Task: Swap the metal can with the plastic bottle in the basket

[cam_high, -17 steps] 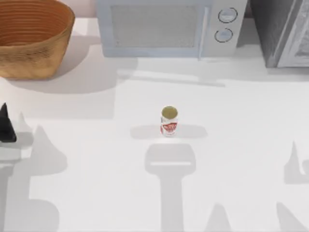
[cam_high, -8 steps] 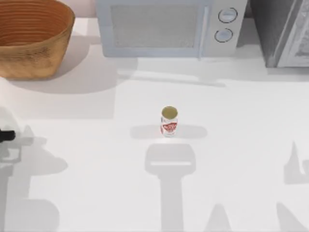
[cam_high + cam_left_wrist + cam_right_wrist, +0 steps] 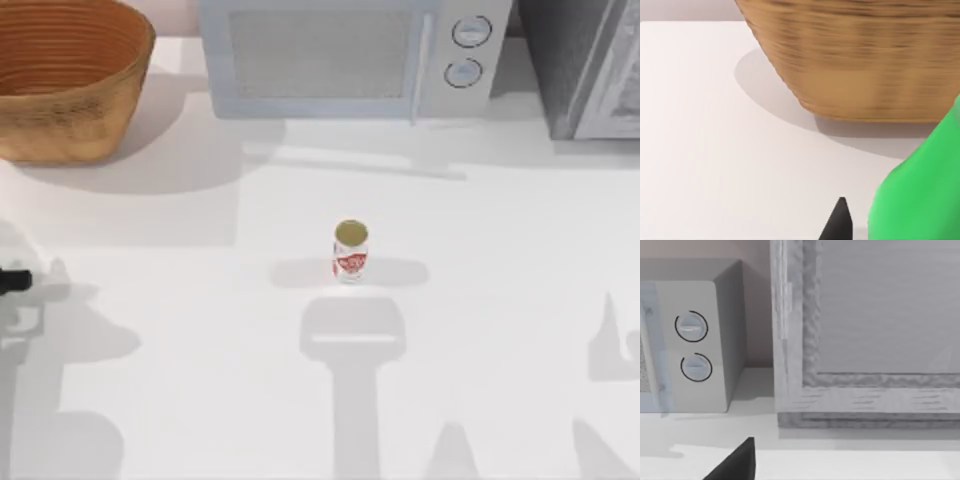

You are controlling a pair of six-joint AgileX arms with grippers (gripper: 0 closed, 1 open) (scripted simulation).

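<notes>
Basket [image 3: 70,85] sits at the counter's far-left corner; nothing shows inside it from the top view. Left hand [image 3: 12,281] is at the far left edge, below the basket. In the left wrist view a green bottle [image 3: 920,195] sits right up against the camera beside a black fingertip [image 3: 839,222], basket wall just ahead; looks gripped by the left hand, judging by how close it sits, though the contact is out of frame. Can [image 3: 350,250] stands upright mid-counter [image 3: 500,300], well apart from the basket, untouched. Behind it a microwave [image 3: 345,55], and a grey cabinet [image 3: 585,65] at far right. Right arm is parked at the right; its wrist view gives one dark fingertip [image 3: 735,465] facing microwave and cabinet, so can't tell if that hand is open or closed.

Step, as I judge it: bottle out of the basket, not yet set down. Next: place the bottle on bare counter clear of the basket, release, then go for the can and drop it in the basket. Can is small, so a centred grip is needed.
</notes>
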